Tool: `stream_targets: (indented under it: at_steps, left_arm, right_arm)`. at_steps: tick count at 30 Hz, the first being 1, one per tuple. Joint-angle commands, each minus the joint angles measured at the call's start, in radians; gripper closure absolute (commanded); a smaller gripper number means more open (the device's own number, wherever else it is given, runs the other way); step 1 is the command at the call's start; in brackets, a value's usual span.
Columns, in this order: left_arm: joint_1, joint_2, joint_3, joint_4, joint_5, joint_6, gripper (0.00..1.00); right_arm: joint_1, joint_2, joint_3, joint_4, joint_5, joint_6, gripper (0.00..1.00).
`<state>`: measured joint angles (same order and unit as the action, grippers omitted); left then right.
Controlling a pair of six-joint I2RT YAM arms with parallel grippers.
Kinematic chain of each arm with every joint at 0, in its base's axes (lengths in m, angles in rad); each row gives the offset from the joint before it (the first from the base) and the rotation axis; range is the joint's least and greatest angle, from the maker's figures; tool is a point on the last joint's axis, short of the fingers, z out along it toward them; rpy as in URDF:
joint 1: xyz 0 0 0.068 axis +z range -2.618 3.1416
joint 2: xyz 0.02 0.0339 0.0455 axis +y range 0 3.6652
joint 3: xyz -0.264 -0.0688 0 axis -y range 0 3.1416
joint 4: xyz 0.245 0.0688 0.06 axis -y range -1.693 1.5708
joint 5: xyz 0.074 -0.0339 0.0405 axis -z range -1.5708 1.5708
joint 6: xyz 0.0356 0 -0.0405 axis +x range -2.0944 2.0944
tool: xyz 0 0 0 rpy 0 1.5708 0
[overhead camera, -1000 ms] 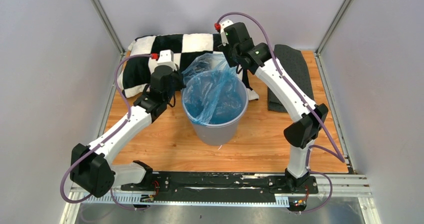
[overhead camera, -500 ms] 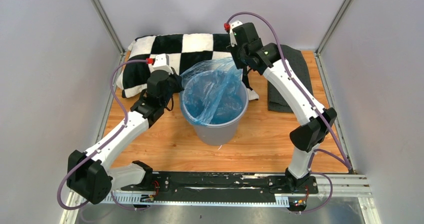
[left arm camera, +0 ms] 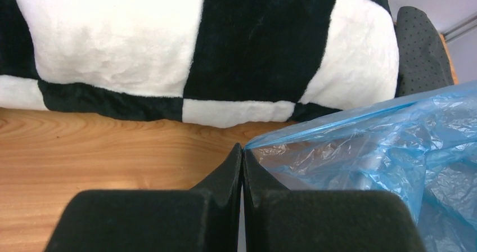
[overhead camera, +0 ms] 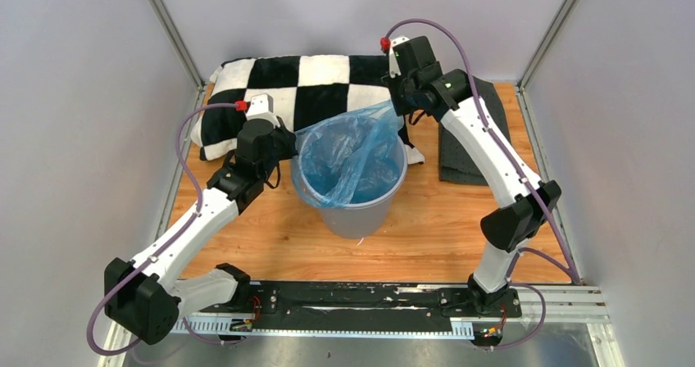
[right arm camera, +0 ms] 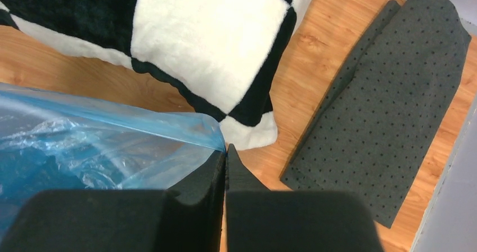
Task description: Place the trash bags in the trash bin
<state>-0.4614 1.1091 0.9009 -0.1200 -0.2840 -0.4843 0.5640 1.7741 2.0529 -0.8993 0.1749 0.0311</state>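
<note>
A round, light-grey trash bin (overhead camera: 358, 215) stands upright near the middle of a wooden tabletop (overhead camera: 270, 228), between two white robot arms. A thin, crinkly, translucent light-blue trash bag (overhead camera: 348, 158) hangs down inside the bin, with its mouth held open above the rim and some plastic draped over the near left edge. The left end effector (left arm camera: 242, 151), just beside the bin's left rim, has its fingers pressed together on one corner of the bag's edge. The right end effector (right arm camera: 226, 151), above the far right rim, is pinched closed on the opposite corner, so the plastic stretches taut between the two. Behind the bin lies a black-and-white checkered pillow (overhead camera: 320, 76). A dark grey dotted mat (right arm camera: 388, 106) lies flat to the right of the pillow.
</note>
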Motion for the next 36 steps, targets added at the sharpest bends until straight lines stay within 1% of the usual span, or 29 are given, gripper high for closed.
stream_targets:
  at_steps: [1, 10, 11, 12, 15, 17, 18, 21, 24, 28, 30, 33, 36]
  left_arm:
    - [0.001, -0.018, -0.046, -0.095, 0.024, -0.022, 1.0]
    - [0.001, -0.037, -0.039, -0.109, 0.052, -0.022, 1.0]
    - [0.001, -0.042, -0.045, -0.107, 0.055, -0.025, 1.0]
    - [0.001, -0.047, -0.054, -0.104, 0.057, -0.026, 1.0]
    - [0.001, -0.056, -0.07, -0.098, 0.061, -0.022, 1.0]
    - [0.001, -0.057, -0.072, -0.097, 0.062, -0.02, 1.0]
    - [0.002, -0.057, -0.072, -0.096, 0.063, -0.02, 1.0]
    - [0.001, -0.058, -0.073, -0.093, 0.068, -0.018, 1.0]
    - [0.001, -0.056, -0.074, -0.089, 0.069, -0.017, 1.0]
    - [0.001, -0.056, -0.073, -0.085, 0.071, -0.015, 1.0]
    - [0.001, -0.056, -0.073, -0.084, 0.07, -0.012, 1.0]
    - [0.001, -0.057, -0.073, -0.083, 0.068, -0.01, 1.0]
    - [0.001, -0.054, -0.074, -0.082, 0.068, -0.009, 1.0]
  right_arm:
    - [-0.021, -0.086, -0.01, -0.051, -0.046, 0.035, 0.97]
    - [-0.017, -0.149, -0.017, -0.078, -0.09, 0.053, 0.9]
    - [-0.016, -0.161, -0.027, -0.078, -0.091, 0.058, 0.88]
    - [-0.016, -0.172, -0.035, -0.079, -0.093, 0.063, 0.85]
    - [-0.004, -0.209, -0.052, -0.081, -0.113, 0.089, 0.63]
    - [0.02, -0.239, -0.06, -0.069, -0.129, 0.11, 0.51]
    - [0.037, -0.251, -0.065, -0.063, -0.129, 0.123, 0.47]
    - [0.089, -0.285, -0.096, -0.029, -0.126, 0.181, 0.41]
    - [0.127, -0.341, -0.184, 0.05, -0.117, 0.262, 0.39]
    - [0.13, -0.414, -0.342, 0.179, -0.135, 0.37, 0.38]
    - [0.132, -0.435, -0.391, 0.225, -0.125, 0.41, 0.39]
    - [0.131, -0.444, -0.436, 0.291, -0.133, 0.453, 0.41]
    - [0.131, -0.423, -0.436, 0.313, -0.134, 0.477, 0.43]
